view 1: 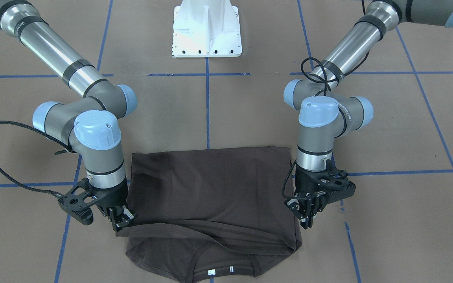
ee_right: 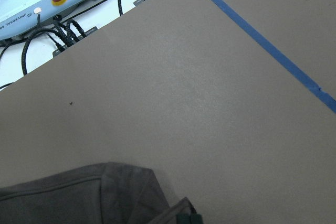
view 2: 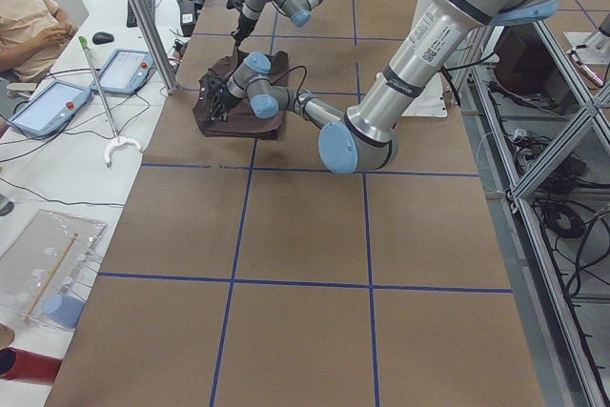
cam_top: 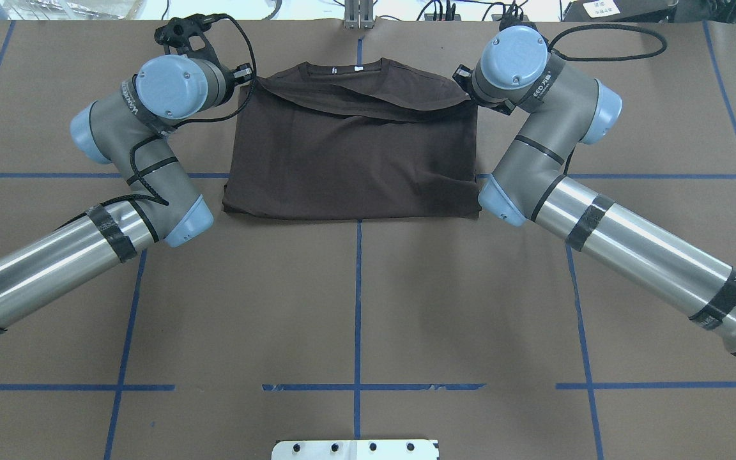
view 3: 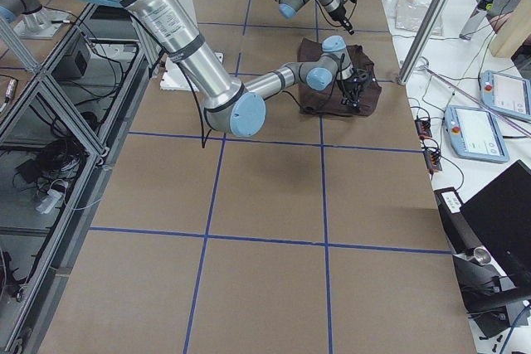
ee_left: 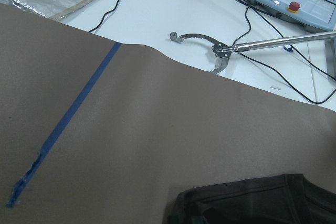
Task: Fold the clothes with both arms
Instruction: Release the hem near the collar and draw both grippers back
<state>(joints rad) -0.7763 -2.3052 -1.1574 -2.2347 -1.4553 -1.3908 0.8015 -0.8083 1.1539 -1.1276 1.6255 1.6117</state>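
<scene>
T-shirt [view 1: 210,188]: lying on the tabletop [view 1: 250,110] midway between the two arms and doubled over once. The folded edge [view 1: 210,148] is on the robot's side. The hem [view 1: 163,226] lies across the chest, short of the collar [cam_top: 342,68], which sits exposed on the side away from the robot.

Long axis: the folded garment runs side to side, from one hand to the other.

Right hand [view 1: 121,221]: positioned at its own end of the hem line, fingers together on the hem corner. That corner is drawn out towards the hand, and the hem leaves it fairly straight.

Left hand [view 1: 308,218]: positioned at the opposite end, just beside the garment's side edge. The hem on this side sags lower and rests on the layer beneath. The fingers are slightly apart, but whether they have cloth between them cannot be told from any view.

Assessment: the first fold appears nearly laid, with the hem ends uneven. The coming move turns on the hem line. Each hand stands nearest its own corner, and the collar lies beyond both, away from the robot. Evening the hem would call for attention at the left end.
</scene>
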